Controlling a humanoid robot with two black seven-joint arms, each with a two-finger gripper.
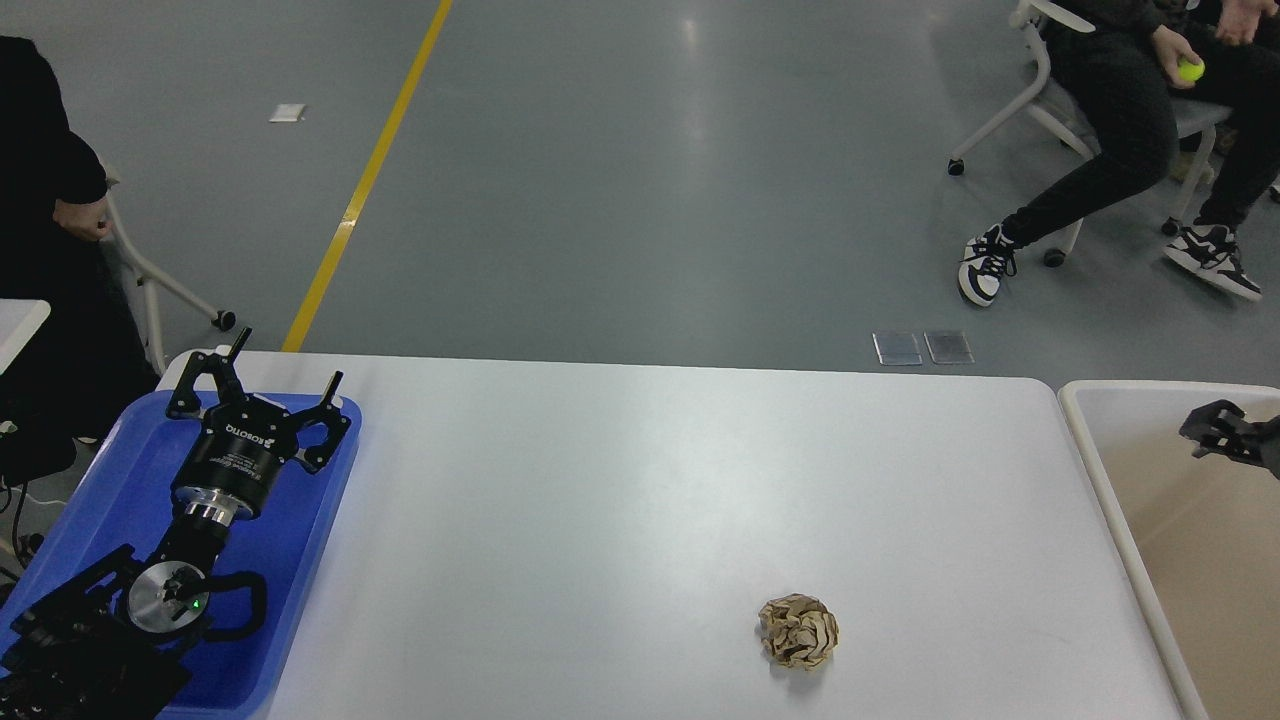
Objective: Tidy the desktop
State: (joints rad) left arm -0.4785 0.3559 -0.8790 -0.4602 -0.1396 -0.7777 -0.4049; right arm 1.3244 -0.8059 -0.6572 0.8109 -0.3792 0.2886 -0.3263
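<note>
1. One paper ball (798,630) lies alone on the desktop (640,480), near the front edge, right of the middle.
2. It is closer to the bin (1120,520) on the right, so the bin is probably where it goes.
3. Left gripper (270,385) hovers over the blue tray (110,480), fingers spread and empty.
4. Right gripper (1222,432) is above the bin; it looks small and dark, so I cannot tell its state.

Blue tray (300,560), beige bin (1100,450) — seated people (1120,120).
</note>
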